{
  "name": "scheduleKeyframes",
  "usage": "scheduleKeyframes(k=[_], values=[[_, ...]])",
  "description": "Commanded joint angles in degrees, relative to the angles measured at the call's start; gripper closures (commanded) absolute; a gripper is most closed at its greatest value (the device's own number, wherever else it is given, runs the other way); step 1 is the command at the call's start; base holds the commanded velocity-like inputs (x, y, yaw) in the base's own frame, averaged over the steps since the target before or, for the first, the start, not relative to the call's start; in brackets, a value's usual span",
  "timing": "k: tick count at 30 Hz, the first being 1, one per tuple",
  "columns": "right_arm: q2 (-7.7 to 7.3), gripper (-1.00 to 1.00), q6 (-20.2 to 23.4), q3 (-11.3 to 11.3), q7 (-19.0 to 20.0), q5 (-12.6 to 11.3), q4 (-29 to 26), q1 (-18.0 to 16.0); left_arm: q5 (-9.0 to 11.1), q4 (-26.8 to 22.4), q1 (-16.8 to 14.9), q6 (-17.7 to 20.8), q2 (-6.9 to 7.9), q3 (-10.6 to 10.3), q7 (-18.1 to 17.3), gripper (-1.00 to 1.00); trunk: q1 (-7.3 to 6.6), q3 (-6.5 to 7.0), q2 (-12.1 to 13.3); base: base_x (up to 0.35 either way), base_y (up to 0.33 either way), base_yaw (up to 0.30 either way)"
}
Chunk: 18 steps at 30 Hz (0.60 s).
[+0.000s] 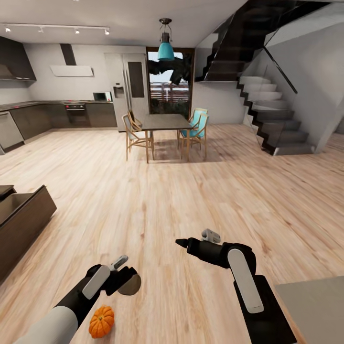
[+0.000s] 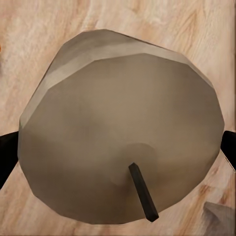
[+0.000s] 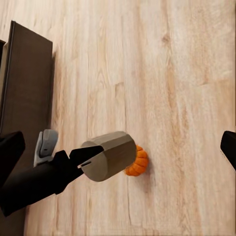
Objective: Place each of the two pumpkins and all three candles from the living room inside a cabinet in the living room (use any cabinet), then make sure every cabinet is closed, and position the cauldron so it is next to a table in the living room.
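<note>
Left gripper is clamped on a candle, held above the wood floor. One pumpkin sits on the floor just beneath the left arm. Cabinet stands at left, drawer open. Right gripper empty; jaw state cannot be told.

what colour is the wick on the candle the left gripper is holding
Dark, nearly black. The wick stands out against the candle's pale grey-beige top, best seen in the left wrist view.

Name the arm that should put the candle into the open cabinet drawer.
Left: the left pincer grips the candle, and the cabinet, standing open, is on that side.
</note>
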Motion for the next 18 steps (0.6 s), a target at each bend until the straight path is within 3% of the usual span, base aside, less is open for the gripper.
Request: scheduleKeyframes(k=[1, 12, 18], values=[[0.04, -1.0, 0.13, 0.01, -0.6, -0.57, -0.06, -0.04, 0.57, -0.14, -0.04, 0.0, 0.08, -0.36, 0.64, 1.0, 0.03, -0.06, -0.03, 0.343, -0.09, -0.01], [0.07, -1.0, 0.13, 0.01, -0.67, -0.55, -0.09, -0.04, 0.57, -0.14, -0.04, 0.0, 0.09, -0.38, 0.64, 1.0, 0.03, -0.06, -0.03, 0.334, -0.126, 0.0], [0.07, -1.0, 0.13, 0.01, -0.71, -0.53, -0.09, -0.04, 0.57, -0.13, -0.04, 0.0, 0.09, -0.38, 0.64, 1.0, 0.03, -0.06, -0.03, 0.325, -0.121, 0.126]])
